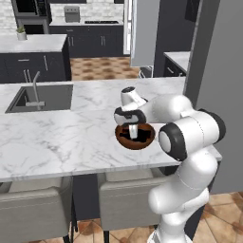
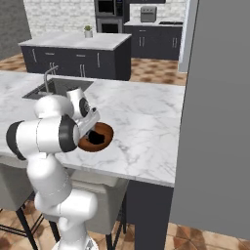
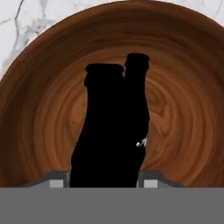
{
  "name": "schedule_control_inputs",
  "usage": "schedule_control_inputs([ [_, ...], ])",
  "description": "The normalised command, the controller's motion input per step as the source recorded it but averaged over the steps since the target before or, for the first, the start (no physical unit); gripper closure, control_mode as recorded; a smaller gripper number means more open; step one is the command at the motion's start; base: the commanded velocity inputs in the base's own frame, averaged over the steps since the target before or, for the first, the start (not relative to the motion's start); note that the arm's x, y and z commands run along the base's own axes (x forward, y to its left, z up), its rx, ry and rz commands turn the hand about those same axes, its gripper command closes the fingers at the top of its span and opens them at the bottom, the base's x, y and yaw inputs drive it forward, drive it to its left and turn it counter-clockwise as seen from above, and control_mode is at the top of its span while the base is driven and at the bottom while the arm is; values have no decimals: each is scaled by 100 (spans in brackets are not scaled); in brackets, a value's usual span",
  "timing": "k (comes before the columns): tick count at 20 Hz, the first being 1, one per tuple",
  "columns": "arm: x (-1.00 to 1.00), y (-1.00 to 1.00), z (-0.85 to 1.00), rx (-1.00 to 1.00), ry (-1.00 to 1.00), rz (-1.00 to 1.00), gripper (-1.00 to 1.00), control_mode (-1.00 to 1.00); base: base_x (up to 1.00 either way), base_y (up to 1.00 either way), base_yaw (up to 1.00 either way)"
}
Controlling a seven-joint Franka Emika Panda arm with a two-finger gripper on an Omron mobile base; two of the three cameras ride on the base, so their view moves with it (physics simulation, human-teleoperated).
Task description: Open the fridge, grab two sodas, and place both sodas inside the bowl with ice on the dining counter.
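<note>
The reddish-brown bowl (image 1: 124, 136) (image 2: 104, 137) (image 3: 43, 109) sits on the white marble dining counter (image 1: 57, 133) (image 2: 141, 117) near its front edge. My gripper (image 1: 134, 133) (image 2: 93, 128) (image 3: 105, 181) points down into the bowl and is shut on a black soda (image 3: 105, 131), which lies on its side between the fingertips. A second soda (image 3: 139, 87) leans right behind it inside the bowl, touching the first. No ice is visible in the bowl. A pale grey panel (image 1: 144, 28) with a white inner edge stands at the back; I cannot tell whether it belongs to the fridge.
A sink with a tall faucet (image 1: 35, 92) (image 2: 51, 80) is set into the counter's left part. Grey chairs (image 1: 33, 204) (image 1: 124, 197) stand under the front edge. A tall grey wall (image 1: 223, 61) (image 2: 215, 122) bounds the right side. Dark cabinets line the back.
</note>
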Motion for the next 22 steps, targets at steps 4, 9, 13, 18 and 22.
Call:
schedule_control_inputs([
  [4, 32, 0, -27, -2, 6, 13, 100, -100, 0, 0, 0],
  [9, 10, 1, -32, -4, 7, 12, -100, -100, 0, 0, 0],
  [13, -32, 0, -34, -3, 0, 7, -100, -100, 0, 0, 0],
  [18, -32, 0, -15, 0, 0, 4, -100, -100, 0, 0, 0],
  [22, -7, 0, 3, 0, 0, 3, -100, -100, 0, 0, 0],
])
